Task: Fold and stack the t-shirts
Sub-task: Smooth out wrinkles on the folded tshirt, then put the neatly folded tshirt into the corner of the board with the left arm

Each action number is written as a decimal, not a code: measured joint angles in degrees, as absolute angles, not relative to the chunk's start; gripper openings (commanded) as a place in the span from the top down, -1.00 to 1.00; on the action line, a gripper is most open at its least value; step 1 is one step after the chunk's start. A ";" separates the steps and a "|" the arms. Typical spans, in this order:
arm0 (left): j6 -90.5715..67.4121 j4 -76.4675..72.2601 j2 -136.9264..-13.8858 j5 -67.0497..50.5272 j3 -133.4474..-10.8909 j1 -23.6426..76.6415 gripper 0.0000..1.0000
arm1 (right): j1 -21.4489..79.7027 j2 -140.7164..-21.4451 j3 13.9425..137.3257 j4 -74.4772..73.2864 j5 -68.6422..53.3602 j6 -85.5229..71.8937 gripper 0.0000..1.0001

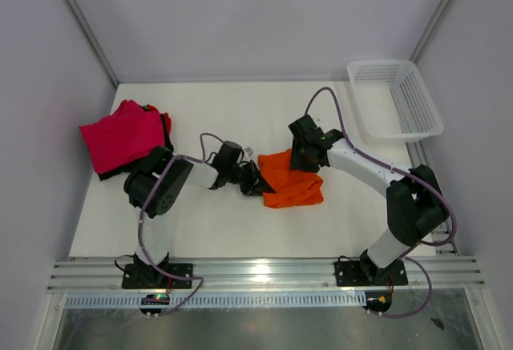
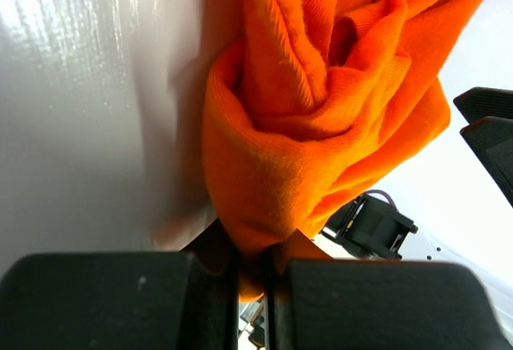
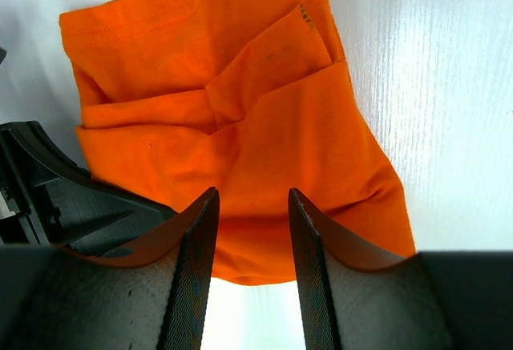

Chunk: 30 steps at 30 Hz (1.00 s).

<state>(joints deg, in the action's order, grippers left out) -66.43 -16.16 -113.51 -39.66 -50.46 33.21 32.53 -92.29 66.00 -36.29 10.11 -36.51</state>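
A bright orange t-shirt (image 1: 292,180) lies partly folded in the middle of the table. My left gripper (image 1: 255,180) is at its left edge, shut on a bunched fold of the orange cloth (image 2: 321,110), which is pinched between the jaws (image 2: 255,258). My right gripper (image 1: 303,158) hovers over the shirt's far edge. It is open, with the orange cloth (image 3: 240,86) below its fingers (image 3: 250,206) and nothing between them. A magenta-pink t-shirt (image 1: 124,138) lies on a black one (image 1: 166,122) at the table's left.
A white mesh basket (image 1: 397,98) stands at the back right corner. Walls close in the table on the left, back and right. A metal rail (image 1: 256,274) runs along the near edge by the arm bases.
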 measured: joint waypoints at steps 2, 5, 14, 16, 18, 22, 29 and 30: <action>-66.46 -16.05 -113.51 -39.64 -50.50 33.21 1.00 | 32.53 -92.29 66.00 -36.38 10.20 -36.25 0.11; -65.41 -13.37 -113.49 -39.24 -51.79 33.26 1.00 | 32.49 -92.29 66.00 -36.45 10.20 -36.07 0.10; -51.35 15.57 -112.71 -24.08 -68.38 34.06 1.00 | 32.34 -92.29 65.98 -36.21 9.98 -35.81 0.10; -48.36 21.63 -112.27 -19.97 -71.53 33.63 1.00 | 32.23 -92.29 65.93 -35.90 9.69 -35.81 0.11; -46.24 25.61 -111.72 -17.34 -73.17 32.93 1.00 | 32.01 -92.33 65.82 -35.46 9.26 -35.79 0.11; -43.00 32.18 -110.93 -13.28 -74.78 30.33 1.00 | 31.66 -93.14 65.60 -34.68 8.67 -35.62 0.11; -37.93 42.74 -110.89 -8.10 -79.96 24.03 1.00 | 30.81 -93.91 64.62 -33.69 7.33 -34.87 0.11; -37.10 44.14 -110.91 -7.49 -81.32 22.98 1.00 | 30.65 -93.91 64.55 -33.58 7.22 -34.76 0.10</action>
<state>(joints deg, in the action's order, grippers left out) -37.10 44.14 -110.91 -7.49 -81.32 22.98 30.65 -93.91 64.55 -33.58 7.22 -34.76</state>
